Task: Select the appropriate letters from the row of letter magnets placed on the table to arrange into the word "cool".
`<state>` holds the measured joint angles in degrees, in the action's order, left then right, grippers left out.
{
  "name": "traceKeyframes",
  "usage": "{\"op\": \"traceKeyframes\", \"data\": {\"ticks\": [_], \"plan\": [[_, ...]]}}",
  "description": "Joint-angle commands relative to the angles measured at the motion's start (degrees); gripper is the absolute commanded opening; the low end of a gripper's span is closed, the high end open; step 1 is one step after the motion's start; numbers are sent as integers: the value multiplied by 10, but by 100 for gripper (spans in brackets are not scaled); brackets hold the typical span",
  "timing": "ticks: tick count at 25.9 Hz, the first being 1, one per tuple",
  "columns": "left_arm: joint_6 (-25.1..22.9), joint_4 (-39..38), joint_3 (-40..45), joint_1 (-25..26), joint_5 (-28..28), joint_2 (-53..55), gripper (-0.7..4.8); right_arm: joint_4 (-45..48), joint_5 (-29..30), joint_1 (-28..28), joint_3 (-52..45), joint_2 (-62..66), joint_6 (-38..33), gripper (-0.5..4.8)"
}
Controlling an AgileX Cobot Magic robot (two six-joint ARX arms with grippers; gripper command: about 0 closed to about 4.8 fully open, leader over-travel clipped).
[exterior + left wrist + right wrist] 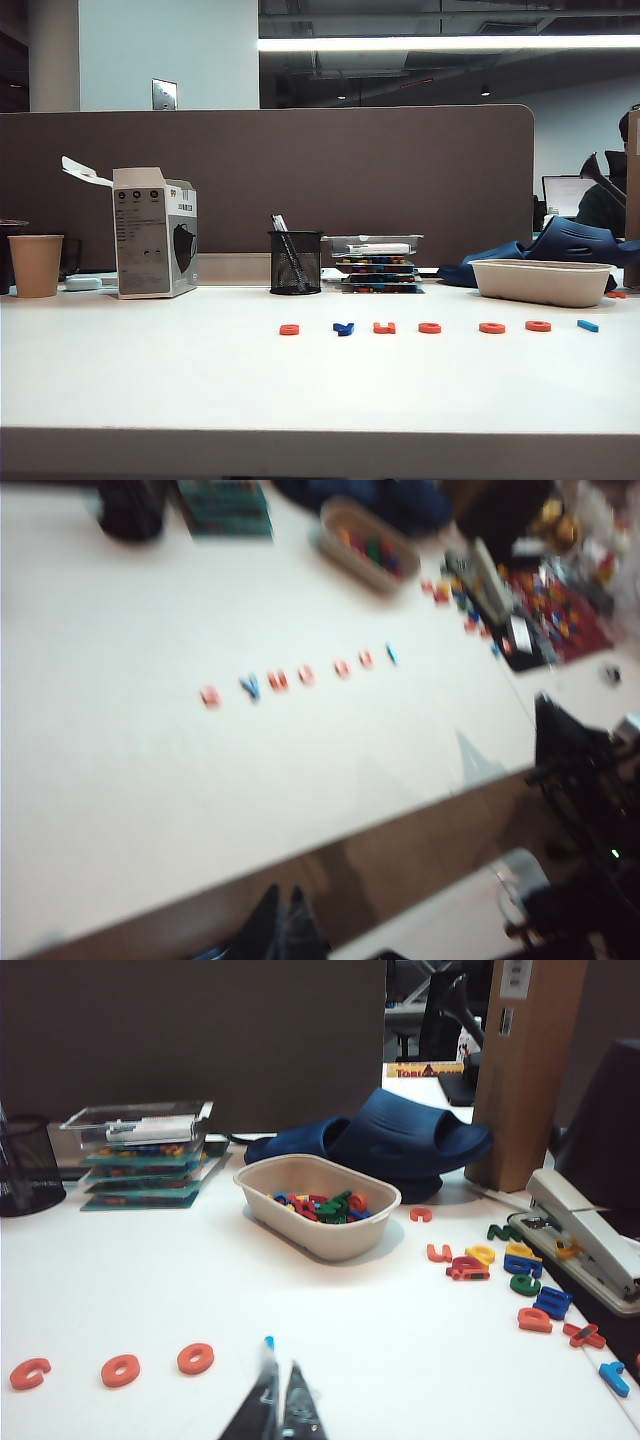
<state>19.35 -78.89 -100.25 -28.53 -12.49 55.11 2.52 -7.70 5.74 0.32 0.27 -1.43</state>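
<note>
White table [150,380], grey partition behind, office beyond. Exterior view: row of letter magnets [430,327] sits right of centre, seven pieces in a line, none touching: orange ring [289,329] far left, dark blue Y [344,328], orange U [384,327], three more orange pieces, light-blue bar [587,325] far right. Paper cup [35,265], carton [155,232], mesh pen holder [295,262] and beige tray [541,281] along the far side. No arm in this view.

Left wrist view: blurred, high over the near edge, whole row small and soft. Left gripper [282,925] hangs off the near edge; fingertips look pressed together.

Right wrist view: only the right end of the row shows. Tray holds mixed letters, loose letters [520,1285] scattered right of it by a stapler [585,1235]; exterior view shows only one loose orange piece of these. Right gripper [278,1400] pressed shut, empty, tips well above the table, overlapping the bar in view, bar mostly hidden.
</note>
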Motion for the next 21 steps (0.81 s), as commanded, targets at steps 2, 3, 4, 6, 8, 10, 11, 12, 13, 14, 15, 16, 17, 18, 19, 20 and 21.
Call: {"op": "traceKeyframes", "data": {"ticks": [2,3,4,6,8,10,11,12,13,14,15,16,17,18,19,20,21], "plan": [[66,7,-2,-2,-4,42,-5,6,-3,0,-3,-4,2,9],[73,15,-2,-2,-4,51,-5,6,-3,0,-3,-4,2,9],[83,24,-2,-2,-4,59,-5,6,-3,0,-3,-4,2,9],[108,45,-2,-2,-3,76,-5,6,-3,0,-3,-4,2,9],[116,69,-2,-2,-2,88,-5,6,-3,0,-3,-4,2,9],[120,87,-2,-2,-1,96,-5,6,-3,0,-3,-4,2,9],[129,95,-2,-2,-1,100,-5,6,-3,0,-3,-4,2,9],[131,104,-2,-2,-1,105,-5,6,-3,0,-3,-4,2,9],[136,109,-2,-2,1,109,-5,6,-3,0,-3,-4,2,9],[139,116,-1,-2,6,113,-5,7,-3,0,-3,-4,2,9],[140,118,-2,-2,10,116,-5,7,-3,0,-3,-4,2,9],[141,119,-1,-2,14,117,-5,7,-3,0,-3,-4,2,9],[141,121,-1,-2,14,119,-5,7,-3,0,-3,-4,2,9],[142,124,-2,-2,13,121,-5,7,-3,0,-3,-4,2,9],[142,125,-1,-3,12,122,-5,7,-3,0,-3,-4,2,9],[142,126,-1,-3,10,124,-5,7,-3,0,-3,-4,2,9],[144,126,-1,-3,7,125,-5,7,-3,0,-3,-4,2,9]]}}
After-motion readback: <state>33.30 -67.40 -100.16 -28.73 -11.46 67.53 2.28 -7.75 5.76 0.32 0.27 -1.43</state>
